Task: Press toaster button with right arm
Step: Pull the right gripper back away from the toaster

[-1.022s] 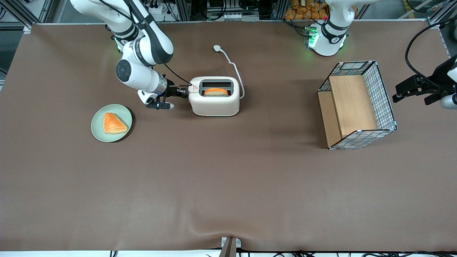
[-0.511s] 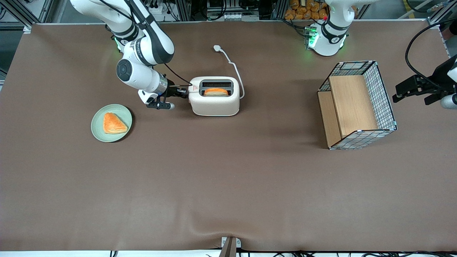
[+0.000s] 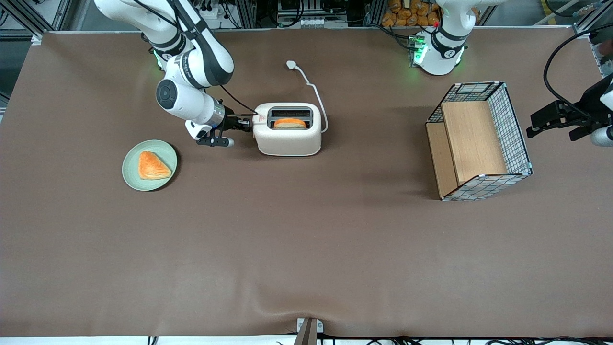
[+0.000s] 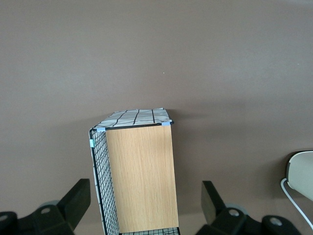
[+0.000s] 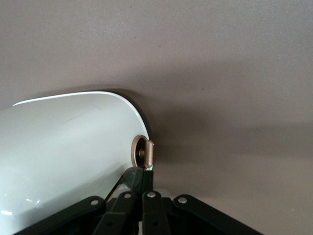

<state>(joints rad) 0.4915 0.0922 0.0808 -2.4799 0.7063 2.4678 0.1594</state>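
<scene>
The cream-white toaster (image 3: 289, 141) stands on the brown table with an orange slice of bread (image 3: 289, 123) in its top slot. The right arm (image 3: 191, 103) reaches in from the working arm's end, level with the toaster's short end. Its gripper (image 3: 248, 125) is shut, empty, with its tips against that end. In the right wrist view the toaster button (image 5: 144, 152) is a small round knob sticking out of the toaster's (image 5: 63, 152) curved end. The closed fingertips (image 5: 146, 177) sit right up against the knob's edge. In the front view the gripper hides the button.
A green plate (image 3: 132, 176) with a pastry (image 3: 152, 166) lies nearer the front camera, beside the gripper. The toaster's white cord and plug (image 3: 291, 63) trail away from the camera. A wire-and-wood basket (image 3: 479, 141) stands toward the parked arm's end.
The right arm has held still at the toaster. The bread sits at the same height in the slot. The gripper stays shut at the short end.
</scene>
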